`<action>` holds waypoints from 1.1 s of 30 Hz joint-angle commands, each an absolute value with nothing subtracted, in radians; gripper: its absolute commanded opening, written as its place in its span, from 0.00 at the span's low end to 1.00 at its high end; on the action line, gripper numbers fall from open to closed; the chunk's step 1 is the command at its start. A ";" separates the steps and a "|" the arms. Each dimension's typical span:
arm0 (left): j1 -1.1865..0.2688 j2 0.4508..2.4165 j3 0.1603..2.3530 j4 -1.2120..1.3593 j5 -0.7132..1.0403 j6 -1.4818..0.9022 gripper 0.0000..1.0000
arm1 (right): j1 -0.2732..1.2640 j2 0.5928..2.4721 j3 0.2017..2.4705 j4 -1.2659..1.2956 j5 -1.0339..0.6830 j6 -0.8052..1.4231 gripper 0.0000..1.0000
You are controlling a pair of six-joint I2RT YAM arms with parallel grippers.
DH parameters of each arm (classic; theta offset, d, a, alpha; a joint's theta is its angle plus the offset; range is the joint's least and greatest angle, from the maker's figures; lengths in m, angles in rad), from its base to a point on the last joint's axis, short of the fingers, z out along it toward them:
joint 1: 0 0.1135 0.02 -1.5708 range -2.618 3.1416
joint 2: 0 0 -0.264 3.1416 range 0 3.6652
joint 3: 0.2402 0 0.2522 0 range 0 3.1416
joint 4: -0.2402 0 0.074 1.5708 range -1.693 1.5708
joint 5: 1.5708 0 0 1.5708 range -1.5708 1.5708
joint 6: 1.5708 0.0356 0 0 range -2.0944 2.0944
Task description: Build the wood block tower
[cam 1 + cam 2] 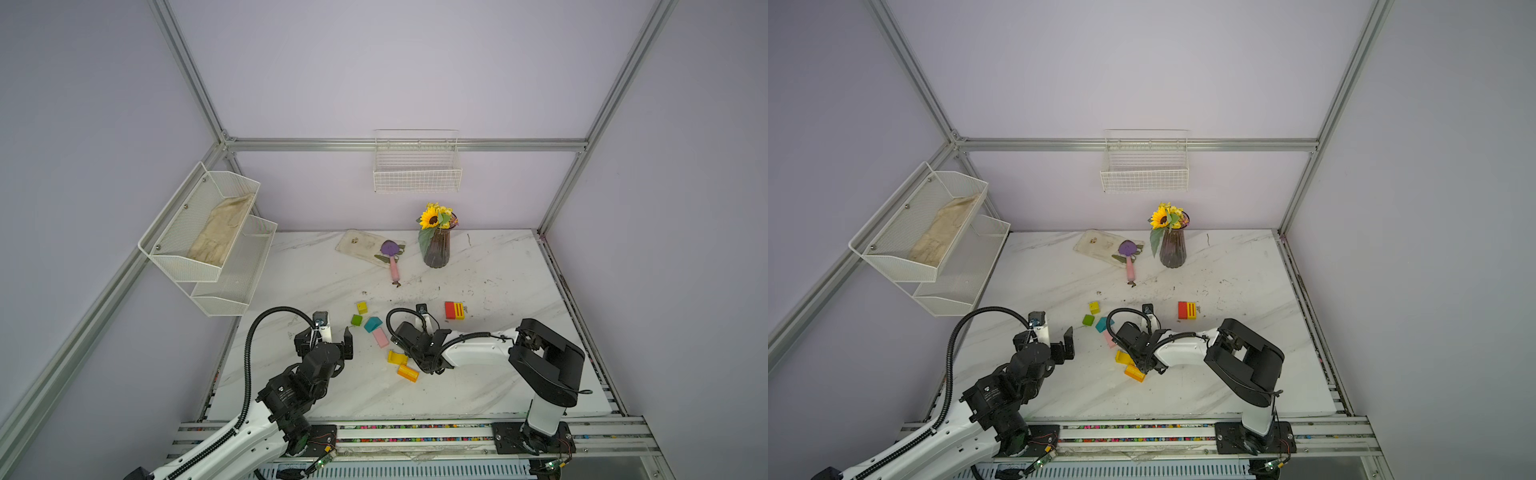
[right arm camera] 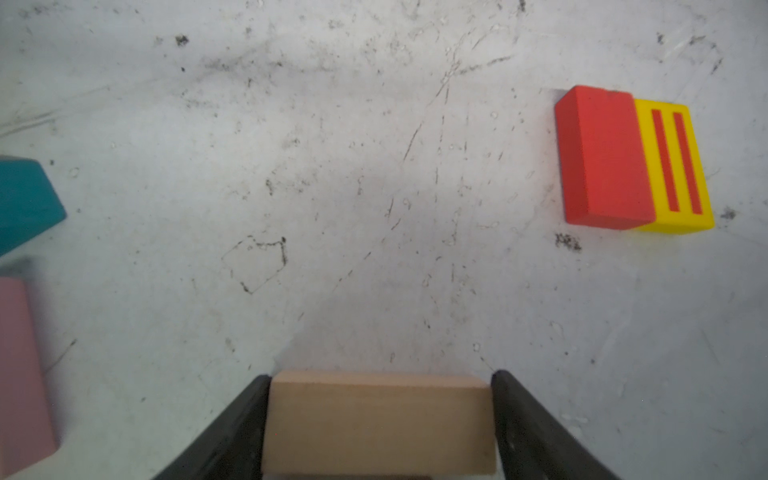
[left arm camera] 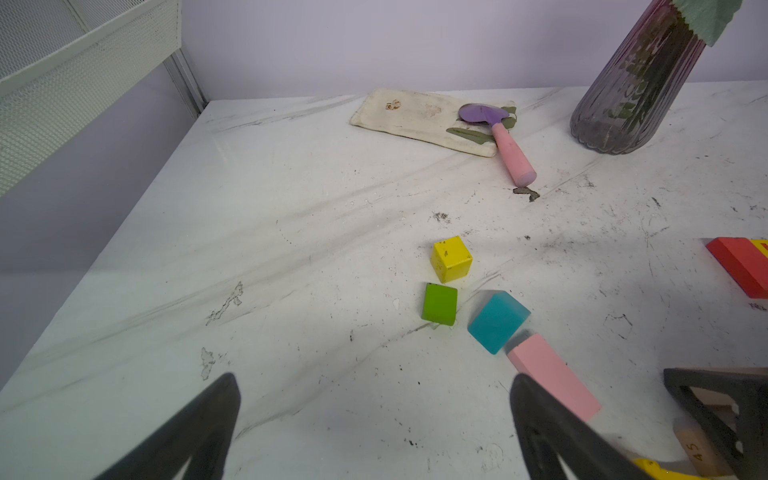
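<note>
Scoop (image 1: 392, 258) and vase (image 1: 436, 249) stand behind wood blocks (image 1: 372, 324).

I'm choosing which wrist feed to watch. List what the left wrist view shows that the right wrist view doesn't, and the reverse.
Left wrist only: the yellow cube, green cube, pink-handled scoop, ribbed vase, and the left gripper, open and empty.
Right wrist only: the tan block filling the gap between the right gripper fingers; the left wrist view catches just an edge of that.
Both: the teal block, pink block and red block.
</note>
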State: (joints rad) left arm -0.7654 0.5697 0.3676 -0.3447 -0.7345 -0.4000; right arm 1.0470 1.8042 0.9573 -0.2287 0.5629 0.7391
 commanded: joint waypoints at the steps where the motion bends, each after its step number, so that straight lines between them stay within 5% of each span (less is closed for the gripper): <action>1: -0.760 0.561 0.416 -0.313 -0.731 -0.391 1.00 | 1.037 1.806 0.932 -0.247 0.547 0.750 0.79; 11: -0.761 0.598 0.409 -0.208 -0.425 -0.285 1.00 | 1.026 1.810 0.914 -0.235 0.525 0.761 0.80; 21: -0.741 0.439 0.355 -0.216 -0.447 -0.332 1.00 | 1.022 1.785 0.888 -0.222 0.527 0.755 0.75; 33: -0.402 0.614 0.400 -0.194 -0.021 -0.386 1.00 | 0.998 1.697 0.888 -0.232 0.543 0.716 0.66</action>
